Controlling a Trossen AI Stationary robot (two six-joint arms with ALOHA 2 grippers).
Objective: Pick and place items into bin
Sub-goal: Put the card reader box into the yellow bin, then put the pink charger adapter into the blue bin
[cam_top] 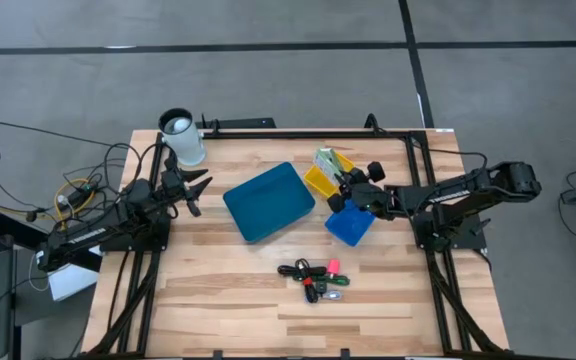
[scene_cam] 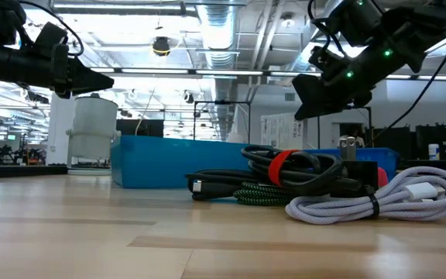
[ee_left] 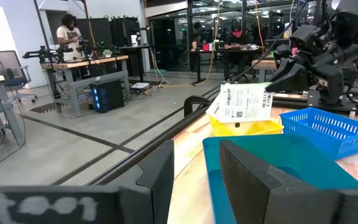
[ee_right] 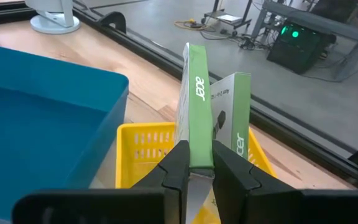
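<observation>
My right gripper [ee_right: 202, 171] is shut on a white packet with a green edge printed "acer" [ee_right: 197, 106], which stands upright over the yellow basket [ee_right: 143, 152]. A second such packet [ee_right: 232, 115] leans inside that basket. In the high view the right gripper [cam_top: 346, 186] sits between the yellow basket [cam_top: 320, 181] and the blue basket [cam_top: 351, 226]. Black cables, a pink-red piece [cam_top: 334, 266] and a green braided cable lie in a heap near the table's near edge. My left gripper [cam_top: 196, 190] is open and hovers left of the blue tray [cam_top: 268, 200]. My right gripper pinches the packet's green edge [ee_right: 199, 152] between its two fingers, with a finger [ee_right: 178, 168] on each flat face. The packet stands upright beyond the fingers, above the yellow basket. Its lower end is hidden behind the fingers, so I cannot tell whether it rests on anything.
A white cylinder [cam_top: 182, 137] stands at the table's far left corner. The low view shows coiled cables: a black one with a red strap [scene_cam: 285, 172] and a white one [scene_cam: 378, 198]. Bare wood lies along the near edge. People and benches show far behind.
</observation>
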